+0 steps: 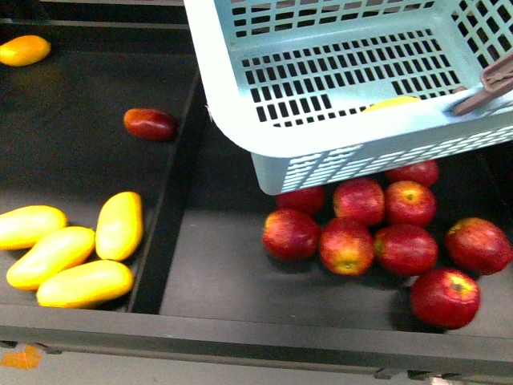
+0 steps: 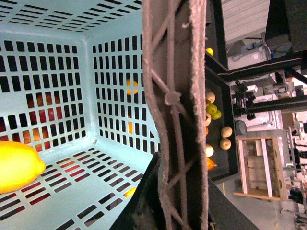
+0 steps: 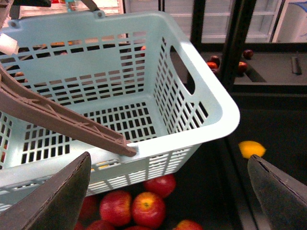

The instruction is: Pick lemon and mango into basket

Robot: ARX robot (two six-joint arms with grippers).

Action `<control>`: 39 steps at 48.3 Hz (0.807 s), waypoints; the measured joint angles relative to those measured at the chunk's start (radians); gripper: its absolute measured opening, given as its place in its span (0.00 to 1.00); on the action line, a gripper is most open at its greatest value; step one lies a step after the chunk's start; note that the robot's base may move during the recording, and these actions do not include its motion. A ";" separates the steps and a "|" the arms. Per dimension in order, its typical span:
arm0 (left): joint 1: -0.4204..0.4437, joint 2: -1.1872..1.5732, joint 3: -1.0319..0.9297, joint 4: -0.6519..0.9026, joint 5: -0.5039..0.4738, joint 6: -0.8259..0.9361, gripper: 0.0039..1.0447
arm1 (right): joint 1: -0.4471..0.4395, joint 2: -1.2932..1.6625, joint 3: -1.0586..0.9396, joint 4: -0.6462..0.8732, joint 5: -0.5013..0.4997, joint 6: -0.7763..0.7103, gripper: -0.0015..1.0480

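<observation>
The teal basket (image 1: 321,80) hangs tilted above the red apples, and my left gripper (image 2: 168,191) is shut on its brown handle (image 2: 175,115). A lemon (image 2: 17,165) lies on the basket's floor, and its yellow top peeks over the rim (image 1: 390,102). Several mangoes (image 1: 119,225) lie in the left bin near the front. My right gripper (image 3: 168,191) stands open beside the basket (image 3: 206,105), above the apples, with nothing between its fingers (image 3: 62,196). Neither gripper shows in the front view.
Several red apples (image 1: 346,245) fill the right bin under the basket. A dark red fruit (image 1: 150,124) and a small yellow-orange fruit (image 1: 24,50) lie further back in the left bin. A raised divider (image 1: 164,216) separates the bins. More fruit lies on a far shelf (image 2: 211,110).
</observation>
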 joint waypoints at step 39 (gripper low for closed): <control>0.001 0.000 0.000 0.000 0.001 0.000 0.06 | 0.000 0.000 0.000 0.000 0.000 0.000 0.92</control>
